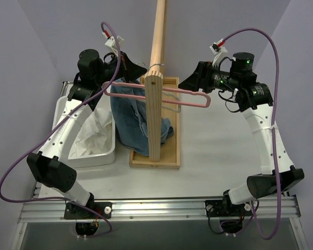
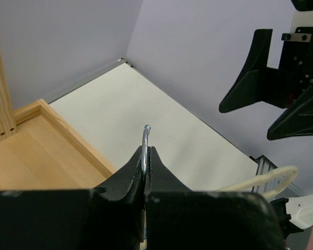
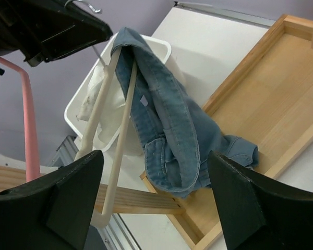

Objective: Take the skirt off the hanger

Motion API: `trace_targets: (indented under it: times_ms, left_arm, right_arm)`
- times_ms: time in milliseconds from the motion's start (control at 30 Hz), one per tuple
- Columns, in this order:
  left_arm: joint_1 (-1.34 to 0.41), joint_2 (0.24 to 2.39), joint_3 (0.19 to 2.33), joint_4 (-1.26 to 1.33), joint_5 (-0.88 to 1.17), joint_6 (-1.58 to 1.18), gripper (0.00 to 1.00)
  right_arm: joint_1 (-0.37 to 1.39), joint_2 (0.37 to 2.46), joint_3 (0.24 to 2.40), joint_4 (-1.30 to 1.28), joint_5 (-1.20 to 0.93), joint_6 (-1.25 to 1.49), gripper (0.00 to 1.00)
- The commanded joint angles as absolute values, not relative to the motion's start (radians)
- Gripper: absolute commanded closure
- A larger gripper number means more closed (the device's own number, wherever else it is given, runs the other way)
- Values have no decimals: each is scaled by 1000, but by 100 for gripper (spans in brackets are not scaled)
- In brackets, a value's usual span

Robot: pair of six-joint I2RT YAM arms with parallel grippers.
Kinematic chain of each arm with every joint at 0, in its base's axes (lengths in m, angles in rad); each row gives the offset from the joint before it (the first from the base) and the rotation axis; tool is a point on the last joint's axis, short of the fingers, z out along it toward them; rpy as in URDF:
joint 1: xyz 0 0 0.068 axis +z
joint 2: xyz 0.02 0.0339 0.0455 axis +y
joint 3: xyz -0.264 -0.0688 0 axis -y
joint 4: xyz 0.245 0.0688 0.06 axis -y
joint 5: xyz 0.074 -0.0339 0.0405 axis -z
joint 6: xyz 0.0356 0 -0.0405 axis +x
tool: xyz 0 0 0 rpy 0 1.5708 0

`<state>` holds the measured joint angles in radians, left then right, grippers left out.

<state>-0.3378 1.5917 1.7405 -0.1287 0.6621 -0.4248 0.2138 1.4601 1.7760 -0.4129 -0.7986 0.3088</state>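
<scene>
Top external view: the skirt (image 1: 89,136), white and crumpled into soft folds, lies in a white plastic bin (image 1: 94,159) on the left of the table (image 1: 219,146), well apart from the hanger (image 1: 195,105). The hanger is a slim pink plastic loop with rounded ends. It sits level across the square wooden post (image 1: 155,120) and is bare. Below it a blue denim garment (image 1: 133,122) droops in heavy folds, its lower end gathered in the shallow wooden tray (image 1: 172,151) at the foot of the post. A round wooden pole (image 1: 159,31) runs away from the post top.

From above I cannot judge either claw.

The left wrist view settles one. The left gripper (image 2: 146,156) has its black jaws pressed together on a thin, bright metal hook (image 2: 145,140), whose curved tip stands just above the fingertips.

The right wrist view settles the other. The right gripper (image 3: 154,156) stands wide, both fingers clear of everything, gripping nothing. I see the same spread fingers from the side in the left wrist view.

The right wrist view also shows the off-white hanger (image 3: 112,151) most plainly. It is smooth and tubular, with the denim draped over its shoulder, and a thin metal stem rises from it towards the underside of the left gripper. In this view the pink bar stands at the left edge, and the white fabric shows inside the bin behind the off-white hanger.

I can tell from the top external view how the pink hanger is attached to the rack: by a thin metal hook over the wooden pole.
</scene>
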Motion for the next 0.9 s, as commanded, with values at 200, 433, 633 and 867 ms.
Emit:
trace_targets:
  times_ms: [200, 433, 633, 867]
  left_arm:
    - [-339, 1661, 1868, -141, 598, -344, 98]
    - [-345, 1693, 1916, -155, 592, -350, 98]
    - [-351, 1712, 1965, -181, 589, -362, 98]
    - [-354, 1697, 1953, -195, 626, -347, 98]
  right_arm:
    - [244, 1440, 1737, -367, -931, 224, 25]
    - [294, 1470, 1706, -383, -928, 157, 26]
    - [379, 1523, 1689, -371, -835, 121, 40]
    - [383, 1537, 1663, -319, -725, 126, 100]
